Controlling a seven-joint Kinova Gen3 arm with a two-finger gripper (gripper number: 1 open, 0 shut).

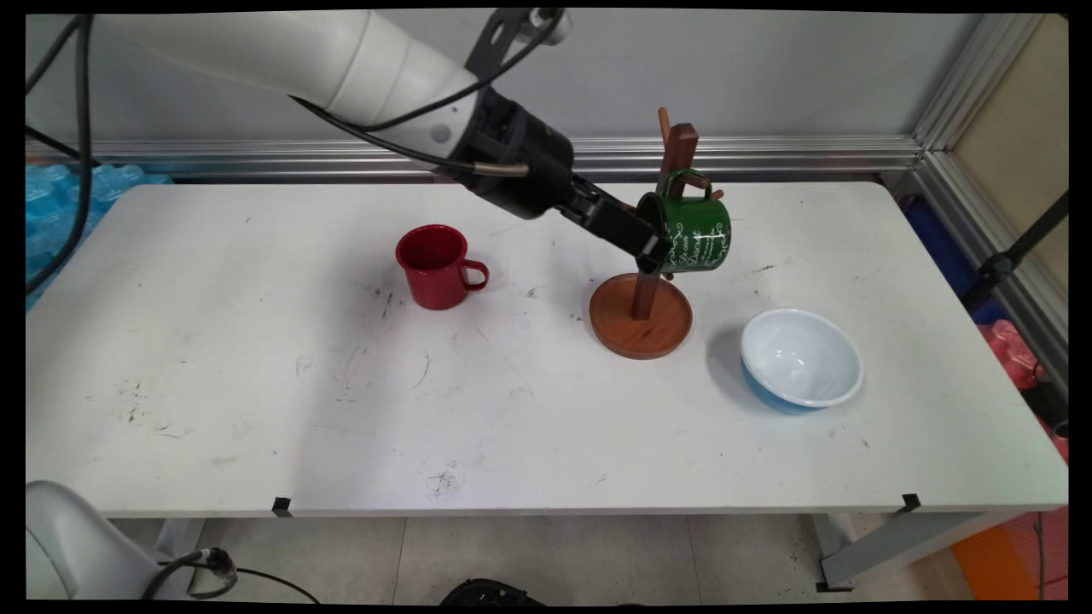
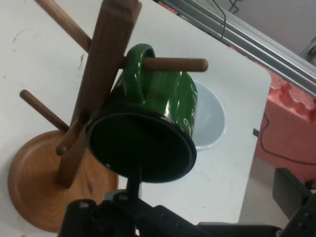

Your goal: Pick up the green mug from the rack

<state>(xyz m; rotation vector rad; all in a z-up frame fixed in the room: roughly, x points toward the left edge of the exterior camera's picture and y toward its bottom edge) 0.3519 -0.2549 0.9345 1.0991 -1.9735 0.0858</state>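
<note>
A green enamel mug (image 1: 695, 234) with white lettering hangs by its handle on a peg (image 2: 177, 64) of the wooden mug tree (image 1: 646, 294), its mouth turned toward the hand. In the hand view the green mug (image 2: 158, 98) fills the centre beside the mug tree's post (image 2: 106, 64). My gripper (image 1: 655, 249) is open at the mug's rim. One finger (image 2: 133, 180) reaches up to the rim's lower edge, while the other stands well apart at the right edge. The gripper (image 2: 210, 180) grips nothing.
A red mug (image 1: 435, 266) stands upright left of the tree's round base (image 1: 640, 328). A bowl (image 1: 802, 358), white inside and blue outside, sits right of the base; this bowl (image 2: 212, 121) shows behind the mug. Other bare pegs stick out of the post.
</note>
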